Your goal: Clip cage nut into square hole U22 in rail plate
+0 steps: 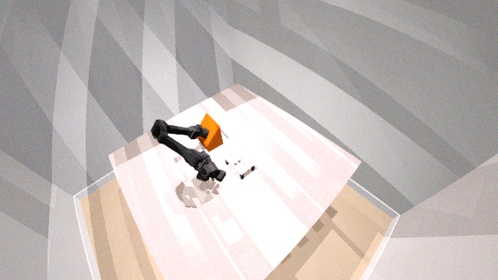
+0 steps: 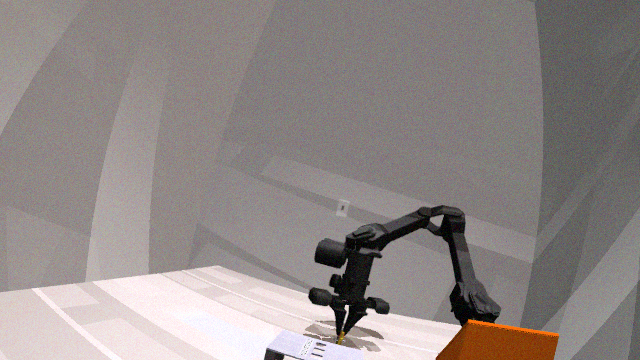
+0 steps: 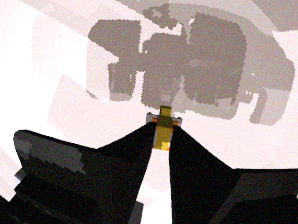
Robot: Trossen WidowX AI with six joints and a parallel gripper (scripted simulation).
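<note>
Pinching the small yellow-brown cage nut point(image 2: 341, 338) point(image 3: 163, 134) between the tips of the black gripper point(image 1: 212, 180) point(image 2: 342, 334) point(image 3: 162, 129), beside the rail plate point(image 1: 240, 165) point(image 2: 295, 342), not in any of its holes. Pointing downward in the exterior view, long axis close to upright with a slight lean; running up and down the wrist view, between the two dark fingers, with small grey parts jutting out at either side near the far end. Possibly slipping or twisting, if squeezed off-centre by such narrow tips; possibly catching on the plate's edge, if carried across too low; possibly jamming at U22, if wings stay part-spread or sit turned to the hole. Farther out, near the arm's base, an orange block point(image 1: 210, 131) point(image 2: 505, 344).
</note>
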